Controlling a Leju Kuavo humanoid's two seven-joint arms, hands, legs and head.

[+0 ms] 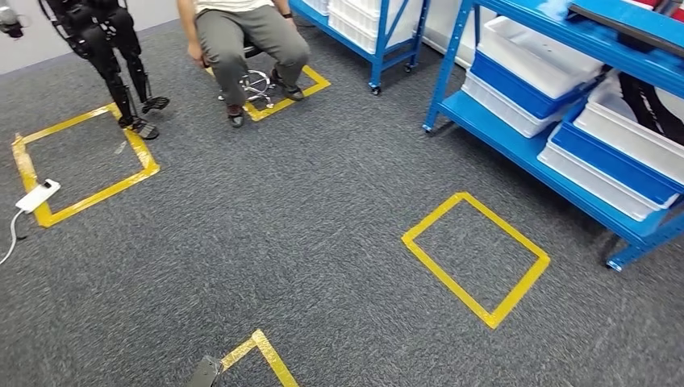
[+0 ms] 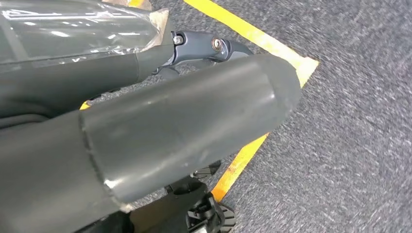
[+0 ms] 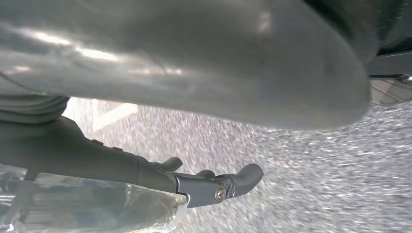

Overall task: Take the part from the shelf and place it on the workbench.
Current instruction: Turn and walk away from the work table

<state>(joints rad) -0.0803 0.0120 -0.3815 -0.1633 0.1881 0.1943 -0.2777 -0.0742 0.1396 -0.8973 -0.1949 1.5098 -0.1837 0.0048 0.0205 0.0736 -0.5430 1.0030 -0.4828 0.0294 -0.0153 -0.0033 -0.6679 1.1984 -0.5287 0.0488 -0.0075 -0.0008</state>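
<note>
Several white-and-blue plastic bins [image 1: 613,153] on blue metal shelf [image 1: 516,141], contents hidden | part not identifiable | left hand [image 2: 184,126], right hand [image 3: 209,187]: fingers loosely extended, empty, over grey carpet [image 1: 306,226]

Both hands [image 2: 160,141] [image 3: 194,58] hanging, apparently unladen.

head view high over carpet [image 1: 306,242], wrist views close above it

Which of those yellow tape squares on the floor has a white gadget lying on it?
The yellow square at far left: a white device with a cable lies across its corner. The square by the blue shelf has bare carpet.
</note>
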